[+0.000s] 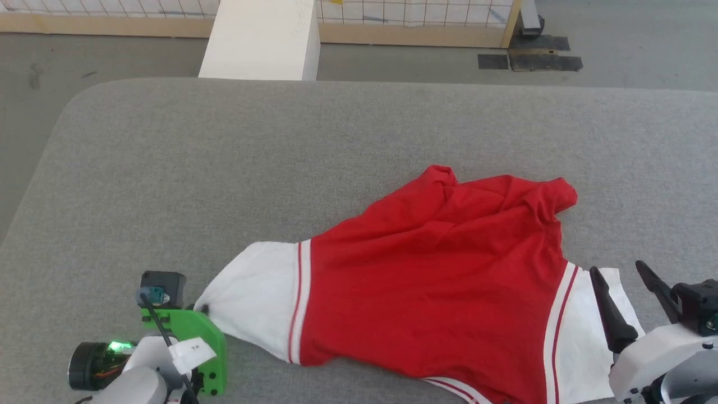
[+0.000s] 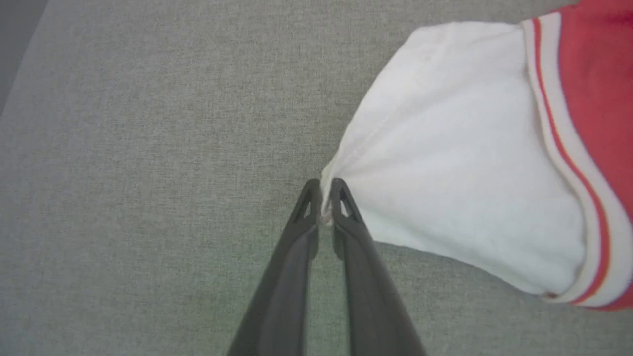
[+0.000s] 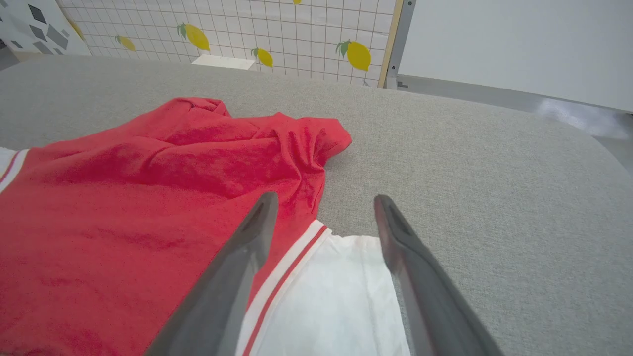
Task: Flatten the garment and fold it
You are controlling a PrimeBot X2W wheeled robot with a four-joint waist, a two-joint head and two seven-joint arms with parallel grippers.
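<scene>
Left wrist view has the left hand (image 2: 326, 200) clenched on the very tip of one white sleeve (image 2: 470, 163) of the red short-sleeved fabric jersey with striped trim (image 1: 437, 280), the cloth drawn to a point there, seemingly so that side can be pulled taut. The jersey lies rumpled on the grey cloth-covered counter (image 1: 224, 168), its far end bunched in folds and not yet flat. The right hand (image 3: 325, 202) hangs released, fingers spread either side of the other white sleeve (image 3: 336, 296), probably placed to pinch it for a matching outward stretch.
</scene>
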